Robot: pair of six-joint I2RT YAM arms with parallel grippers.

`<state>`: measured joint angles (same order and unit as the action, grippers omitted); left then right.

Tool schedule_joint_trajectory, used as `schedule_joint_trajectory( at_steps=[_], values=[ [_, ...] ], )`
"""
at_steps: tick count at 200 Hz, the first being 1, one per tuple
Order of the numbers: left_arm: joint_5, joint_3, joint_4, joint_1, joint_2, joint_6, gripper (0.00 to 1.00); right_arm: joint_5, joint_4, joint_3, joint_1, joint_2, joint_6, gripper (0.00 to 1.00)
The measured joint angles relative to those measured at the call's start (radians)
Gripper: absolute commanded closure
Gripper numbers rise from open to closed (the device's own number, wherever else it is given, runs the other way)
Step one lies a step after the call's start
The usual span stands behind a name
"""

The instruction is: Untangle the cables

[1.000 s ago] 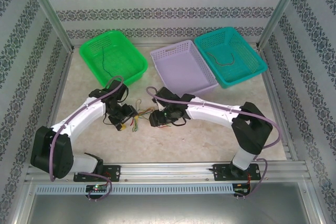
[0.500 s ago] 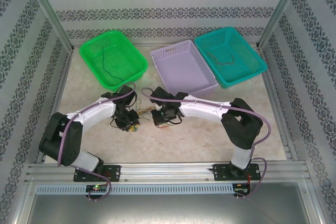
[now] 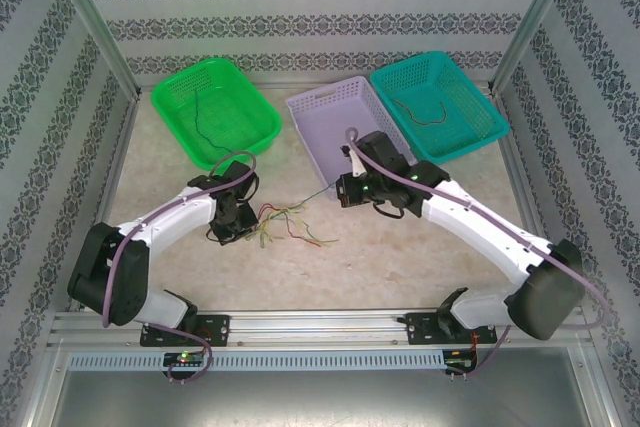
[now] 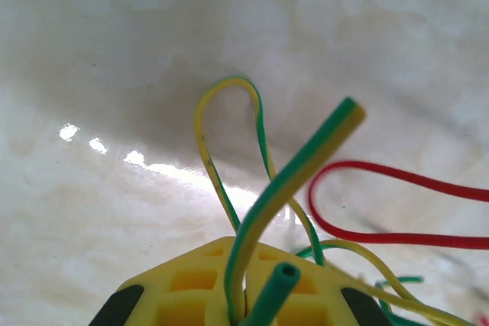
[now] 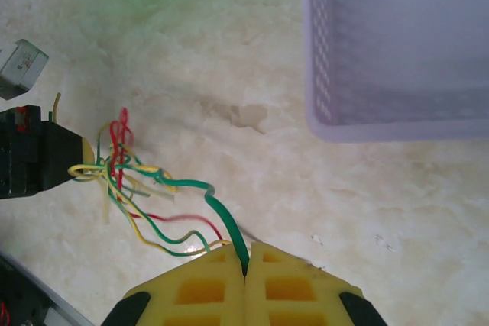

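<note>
The cables (image 3: 292,223) lie as a loose bundle of red, green and yellow wires on the table between the arms. My left gripper (image 3: 248,234) is shut on the bundle's left end. In the left wrist view a yellow-green wire (image 4: 290,181) and a green wire end (image 4: 279,280) rise from its closed yellow fingers (image 4: 191,280), and a red loop (image 4: 367,215) lies beyond. My right gripper (image 3: 345,188) is shut on one green cable (image 5: 218,204), which runs from its fingertips (image 5: 206,284) back to the bundle (image 5: 122,169).
Three baskets stand along the back: a green basket (image 3: 254,90) with a thin dark wire, a lavender basket (image 3: 350,132) right behind my right gripper, and a teal basket (image 3: 460,97) with a dark wire. Aluminium posts and patterned walls enclose the table.
My right gripper has swung right and back toward the lavender basket, drawing the green cable out of the bundle. The bundle has spread out; my left gripper has hardly moved.
</note>
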<state>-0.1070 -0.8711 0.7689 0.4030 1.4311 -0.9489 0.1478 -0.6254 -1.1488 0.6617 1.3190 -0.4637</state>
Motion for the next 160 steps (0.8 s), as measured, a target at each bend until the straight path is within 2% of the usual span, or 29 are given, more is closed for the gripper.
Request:
schedule_joint_trajectory(
  at_steps=[61, 86, 115, 135, 160],
  values=[
    [-0.021, -0.037, -0.049, -0.022, -0.007, -0.001, 1.00, 0.055, -0.077, 0.000, -0.114, -0.082, 0.027, 1.00],
    [-0.023, -0.048, -0.056, -0.031, -0.007, -0.001, 1.00, 0.096, -0.082, 0.000, -0.127, -0.087, 0.046, 1.00],
    [0.006, -0.049, -0.031, -0.046, -0.007, 0.000, 0.88, 0.106, -0.081, 0.000, -0.065, -0.071, 0.057, 1.00],
    [0.040, -0.049, 0.010, -0.059, -0.007, -0.001, 0.68, 0.093, -0.077, 0.010, -0.014, -0.058, 0.056, 1.00],
    [0.068, -0.050, 0.050, -0.069, -0.007, -0.002, 0.54, 0.069, -0.063, 0.069, -0.010, -0.059, 0.049, 1.00]
  ],
)
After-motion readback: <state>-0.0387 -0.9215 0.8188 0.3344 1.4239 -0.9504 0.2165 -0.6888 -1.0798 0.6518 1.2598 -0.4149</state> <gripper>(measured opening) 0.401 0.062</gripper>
